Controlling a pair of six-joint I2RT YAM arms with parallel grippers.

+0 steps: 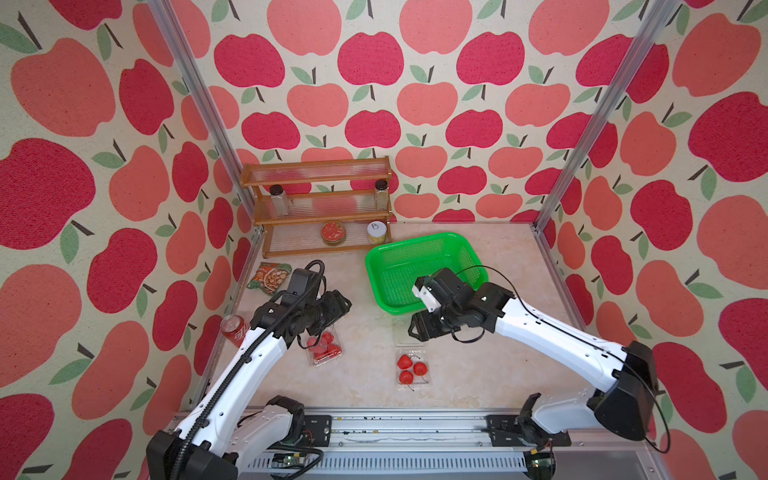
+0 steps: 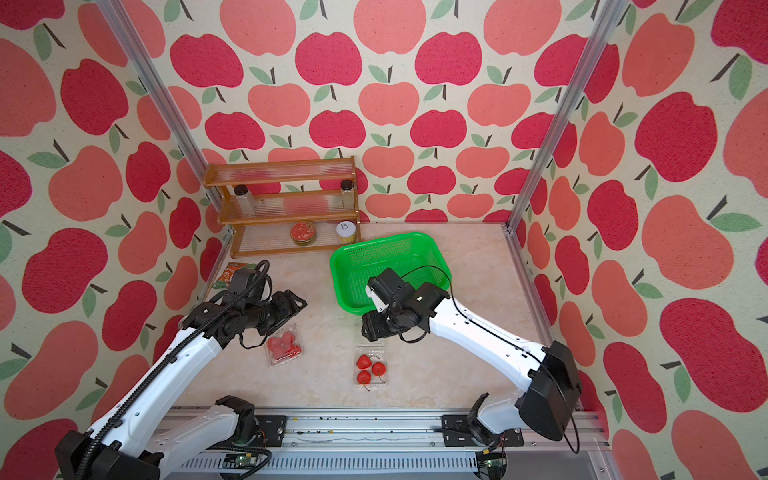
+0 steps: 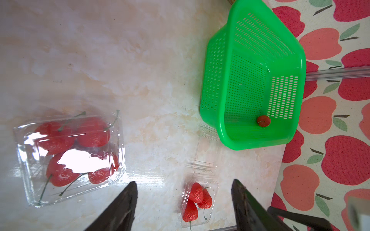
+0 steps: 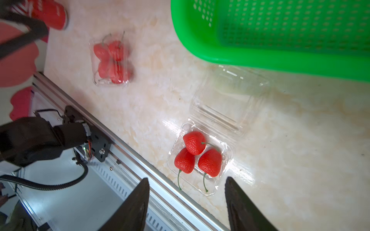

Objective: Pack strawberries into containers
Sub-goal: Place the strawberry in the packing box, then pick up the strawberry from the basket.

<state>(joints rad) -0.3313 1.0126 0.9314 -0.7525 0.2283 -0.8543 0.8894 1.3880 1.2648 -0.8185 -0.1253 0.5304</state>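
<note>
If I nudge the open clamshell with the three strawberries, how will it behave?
Probably light and skiddy: the open clamshell is thin clear plastic on a glossy tabletop, so a push likely slides it. Its lid lies flat and looks flimsy; it may flex rather than swing cleanly. The three strawberries sit loose, stems over the rim, and could shift.

Red strawberries (image 4: 194,143); clear containers (image 4: 226,104); green perforated basket (image 4: 260,58); apple-patterned walls (image 1: 436,95).
</note>
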